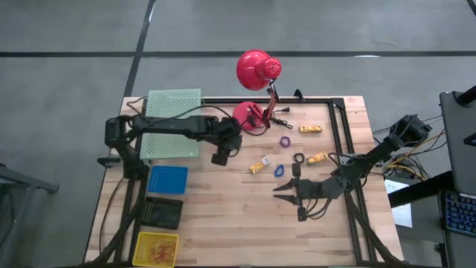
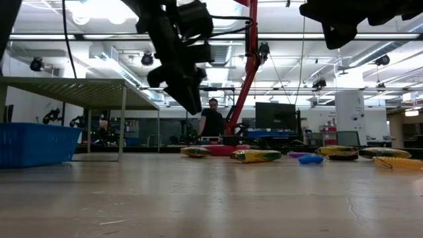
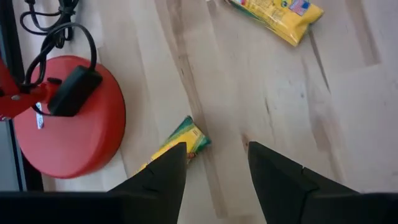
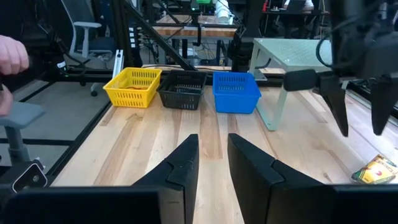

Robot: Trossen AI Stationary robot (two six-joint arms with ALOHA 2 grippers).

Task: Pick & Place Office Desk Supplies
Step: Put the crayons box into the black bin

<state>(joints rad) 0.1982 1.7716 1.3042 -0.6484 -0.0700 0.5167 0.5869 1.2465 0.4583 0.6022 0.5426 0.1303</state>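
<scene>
While the small yellow packs and coloured rings lie scattered on the pale wooden table near the red lamp base, both grippers hang above it. Left gripper and right gripper each stand parted and empty. Beyond the table, an open workshop shows a person among desks.

No readable text — none anywhere.

Yellow pack cut off; rings indistinct
</scene>
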